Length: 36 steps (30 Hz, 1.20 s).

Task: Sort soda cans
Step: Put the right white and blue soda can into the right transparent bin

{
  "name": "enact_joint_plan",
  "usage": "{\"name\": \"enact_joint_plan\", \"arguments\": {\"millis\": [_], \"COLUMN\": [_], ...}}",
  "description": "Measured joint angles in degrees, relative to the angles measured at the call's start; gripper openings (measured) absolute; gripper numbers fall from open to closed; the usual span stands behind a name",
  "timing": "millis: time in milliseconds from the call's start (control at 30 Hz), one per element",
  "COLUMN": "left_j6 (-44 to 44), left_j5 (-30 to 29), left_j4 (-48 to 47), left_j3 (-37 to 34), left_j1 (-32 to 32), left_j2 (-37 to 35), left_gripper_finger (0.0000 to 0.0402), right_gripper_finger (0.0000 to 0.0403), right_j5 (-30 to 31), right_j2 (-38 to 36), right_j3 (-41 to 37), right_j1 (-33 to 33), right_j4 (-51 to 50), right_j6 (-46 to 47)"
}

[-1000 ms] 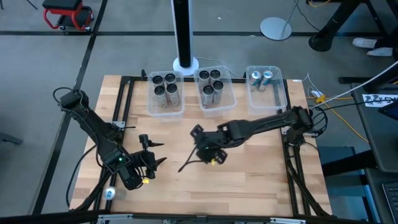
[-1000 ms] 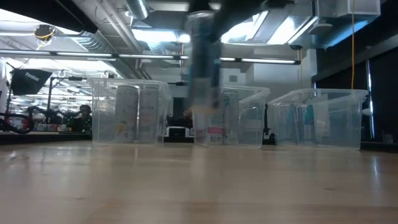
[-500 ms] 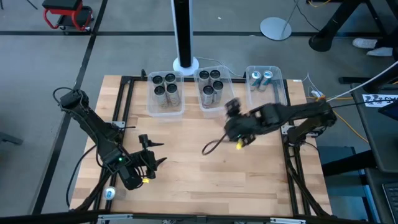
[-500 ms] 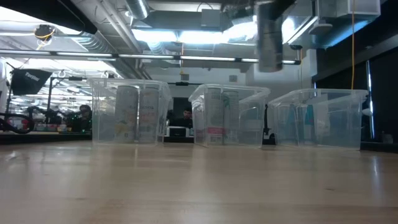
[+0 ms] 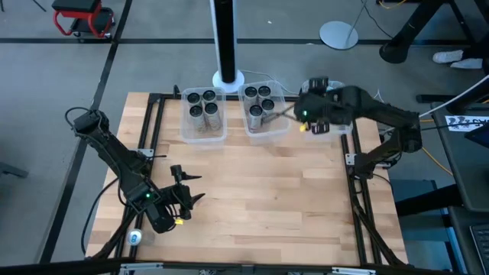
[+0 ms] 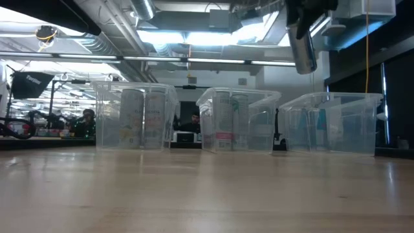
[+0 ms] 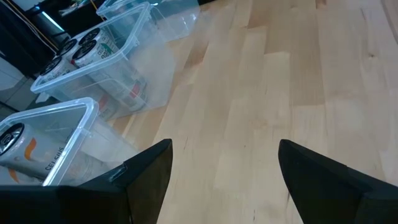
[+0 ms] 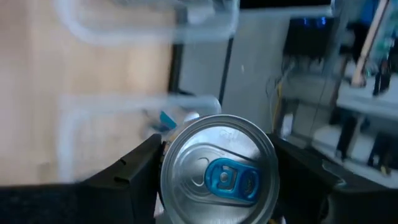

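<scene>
Wooden table (image 5: pixel 252 191) bears three bins: four cans (image 5: pixel 204 105), four cans (image 5: pixel 260 102), two. Right gripper (image 8: pixel 217 168) clamps one can (image 8: pixel 217 168) above; left gripper (image 5: pixel 187 198) gapes empty.

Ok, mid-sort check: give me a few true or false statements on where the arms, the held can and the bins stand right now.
1. The right gripper holds a can with a blue tab. True.
2. That can is over the left bin. False: it is above the right bin.
3. The left gripper holds a can. False: it is open and empty, near the table's front left.
4. The middle bin holds dark-topped cans. True.
</scene>
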Motion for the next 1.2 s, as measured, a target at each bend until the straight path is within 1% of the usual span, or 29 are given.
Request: {"name": "enact_joint_plan", "arguments": {"millis": [100,233,333,400,500,600,733,867,1033,1200], "left_j6": [0.0,0.3,0.4,0.4,0.4,0.4,0.4,0.4,0.4,0.4], "left_j5": [0.0,0.0,0.0,0.0,0.0,0.0,0.0,0.0,0.0,0.0], "left_j4": [0.0,0.0,0.0,0.0,0.0,0.0,-0.1,-0.2,-0.2,-0.2], "left_j3": [0.0,0.0,0.0,0.0,0.0,0.0,0.0,0.0,0.0,0.0], "left_j1": [0.0,0.0,0.0,0.0,0.0,0.0,0.0,0.0,0.0,0.0], "left_j2": [0.0,0.0,0.0,0.0,0.0,0.0,0.0,0.0,0.0,0.0], "left_gripper_finger": [0.028,0.028,0.028,0.028,0.028,0.028,0.028,0.028,0.028,0.028], "right_gripper_finger": [0.0242,0.0242,0.0242,0.0242,0.0242,0.0242,0.0242,0.0242,0.0242,0.0242], "right_j5": [1.9,1.2,-0.2,-1.1,-2.9,-4.9,-9.8,-10.1,-12.4,-12.3], "right_j2": [0.0,-0.1,0.0,0.0,0.0,0.0,0.0,0.0,0.0,0.0], "right_j3": [0.0,-1.3,-5.0,-8.0,-12.9,-16.9,-21.4,-25.5,-29.6,-33.6], "right_j1": [-4.4,-9.7,-12.7,-15.1,-18.5,-20.7,-23.7,-25.5,-27.1,-29.2], "right_j4": [0.5,3.8,6.8,7.4,12.0,17.8,22.5,24.3,28.1,28.6], "right_j6": [-0.9,-3.0,-3.8,-2.6,-2.5,-3.6,-3.8,-4.0,-4.0,-3.9]}}
